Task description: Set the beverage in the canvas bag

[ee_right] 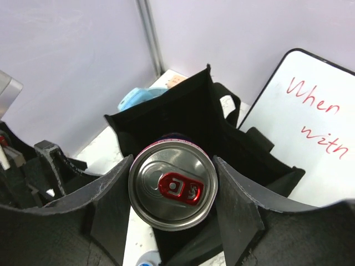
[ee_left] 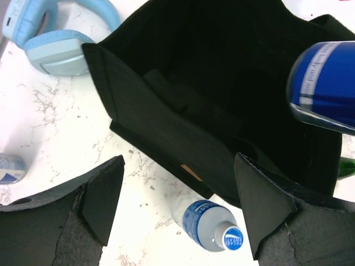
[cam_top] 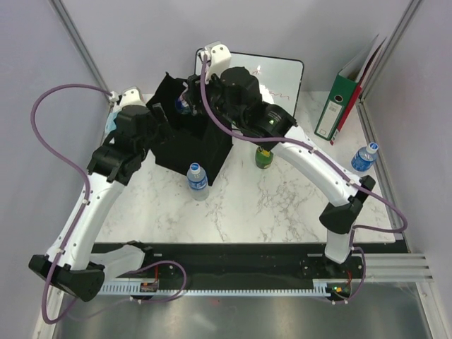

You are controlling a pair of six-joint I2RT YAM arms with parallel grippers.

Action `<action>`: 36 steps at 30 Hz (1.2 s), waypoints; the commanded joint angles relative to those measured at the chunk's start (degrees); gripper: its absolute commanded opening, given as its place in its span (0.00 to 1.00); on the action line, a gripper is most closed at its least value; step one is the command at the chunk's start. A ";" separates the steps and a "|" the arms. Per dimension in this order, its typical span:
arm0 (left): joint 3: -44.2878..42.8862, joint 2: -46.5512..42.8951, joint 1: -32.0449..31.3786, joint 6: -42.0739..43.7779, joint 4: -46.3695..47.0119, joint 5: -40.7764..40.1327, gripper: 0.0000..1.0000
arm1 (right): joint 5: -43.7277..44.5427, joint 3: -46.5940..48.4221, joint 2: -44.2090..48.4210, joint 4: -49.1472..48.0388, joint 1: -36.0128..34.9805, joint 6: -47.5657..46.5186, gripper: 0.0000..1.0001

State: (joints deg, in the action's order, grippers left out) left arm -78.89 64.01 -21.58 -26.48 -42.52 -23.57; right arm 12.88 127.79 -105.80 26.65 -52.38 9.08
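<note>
Right end effector [ee_right: 173, 183] grips the can [ee_left: 326, 87] by its sides, over the open bag [ee_right: 188, 116] near the surface's [cam_top: 282, 205] far left corner; left end effector [ee_left: 177, 185] stands released. We judge the can rigid, slick, fairly heavy: hold mid-body.

Bright, even light; faint shadows; wrist views slightly soft.

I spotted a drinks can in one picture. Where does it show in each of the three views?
Top external: the can is small, upper left of centre, over the canvas bag.
Left wrist: upper right edge, its blue side showing.
Right wrist: centre, silver top with a red tab.
Shared landmark: the black canvas bag.
</note>
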 commanded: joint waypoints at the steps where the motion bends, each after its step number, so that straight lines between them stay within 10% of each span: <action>1: 0.23 1.29 1.28 1.17 7.09 3.17 0.88 | 4.25 2.91 -3.35 -8.28 0.17 -3.28 0.00; 23: 2.78 8.24 2.42 0.90 10.88 4.85 0.75 | 10.23 -5.62 -10.39 -5.92 0.52 -5.83 0.00; 27: 2.78 8.33 2.42 2.22 11.67 7.39 0.40 | 9.53 -4.39 -13.02 -4.69 1.23 -4.69 0.00; 36: 5.50 5.43 2.42 1.96 11.85 10.21 0.02 | 8.39 3.34 -19.34 -1.61 1.23 -2.05 0.00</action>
State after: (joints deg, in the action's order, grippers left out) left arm -74.48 72.07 -19.33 -25.67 -32.34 -15.35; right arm 21.26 125.67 -121.80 24.93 -51.57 5.04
